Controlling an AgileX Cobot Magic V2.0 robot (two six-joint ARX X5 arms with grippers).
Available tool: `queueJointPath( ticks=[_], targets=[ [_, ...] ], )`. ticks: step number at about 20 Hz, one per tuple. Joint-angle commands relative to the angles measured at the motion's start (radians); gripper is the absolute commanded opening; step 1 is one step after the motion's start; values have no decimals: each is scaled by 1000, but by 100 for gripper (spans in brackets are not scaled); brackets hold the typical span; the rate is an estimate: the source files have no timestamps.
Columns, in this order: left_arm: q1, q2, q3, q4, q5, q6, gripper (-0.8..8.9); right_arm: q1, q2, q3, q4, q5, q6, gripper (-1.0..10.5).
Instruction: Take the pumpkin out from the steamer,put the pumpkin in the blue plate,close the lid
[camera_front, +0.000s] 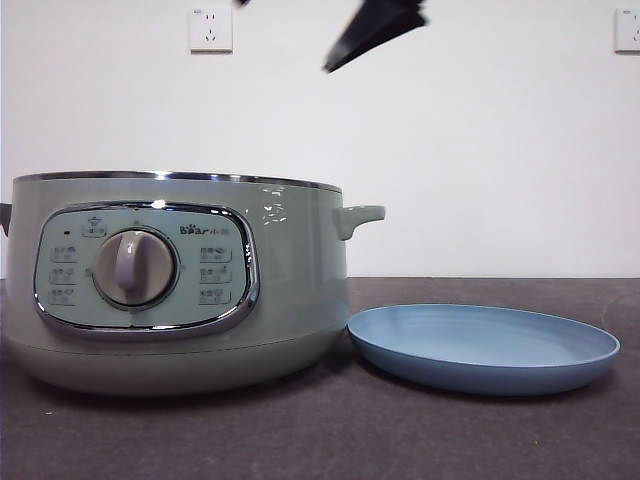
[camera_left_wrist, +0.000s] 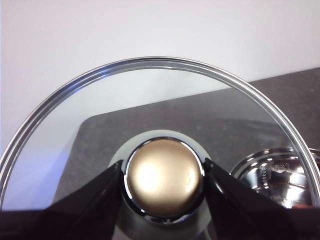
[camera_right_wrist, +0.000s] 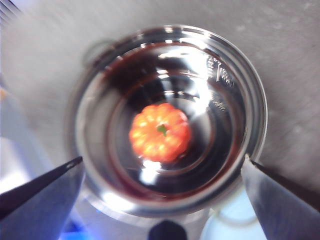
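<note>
Black jaws of your left gripper (camera_left_wrist: 164, 182) clench the lid (camera_left_wrist: 150, 125) knob; your right gripper (camera_right_wrist: 162, 170) gapes wide above the pumpkin (camera_right_wrist: 160, 132), centred inside the steamer (camera_right_wrist: 250, 100).

pumpkin (camera_right_wrist: 160, 132) blurred, lid (camera_left_wrist: 150, 110) cut off

Dark grey table (camera_front: 300, 440) across the lower part of the front view, matte and faintly speckled. Behind it, plain white wall (camera_front: 480, 150). On that wall, white socket (camera_front: 210, 29) high up toward the left, second white socket (camera_front: 628, 30) cut off by the right edge. Same dark table top (camera_left_wrist: 165, 117) and white wall (camera_left_wrist: 150, 30) in the left wrist view.
</note>
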Motion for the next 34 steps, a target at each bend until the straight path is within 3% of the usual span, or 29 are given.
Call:
queueJointPath(
  ticks=[1,6,11,17,18,21,22,29,34],
  targets=[
    [-1,-10,9,31,-13,9,-9,64,104,90,-19,86,-38,699],
    [-1,-10,9,22,-12,8,-9,147,275,150,-17,221,-93,760],
    [-1,-10,9,6,-11,8,-9,155,394,150,16,217,-113,759],
    [-1,-9,9,3,-11,8,-9,153,488,150,55,134,-109,750],
    [-1,-8,9,3,-11,8,-9,153,491,150,53,136,-105,687],
    [-1,-8,9,3,-11,8,-9,153,491,150,61,144,-105,114],
    [-1,-8,9,3,-11,8,-9,153,491,150,62,144,-105,-21],
    [-1,-6,9,3,-1,8,-9,143,315,150,31,148,-107,-10],
    [-1,47,9,58,34,8,-9,20,66,150,-192,147,-110,-11]
  ],
)
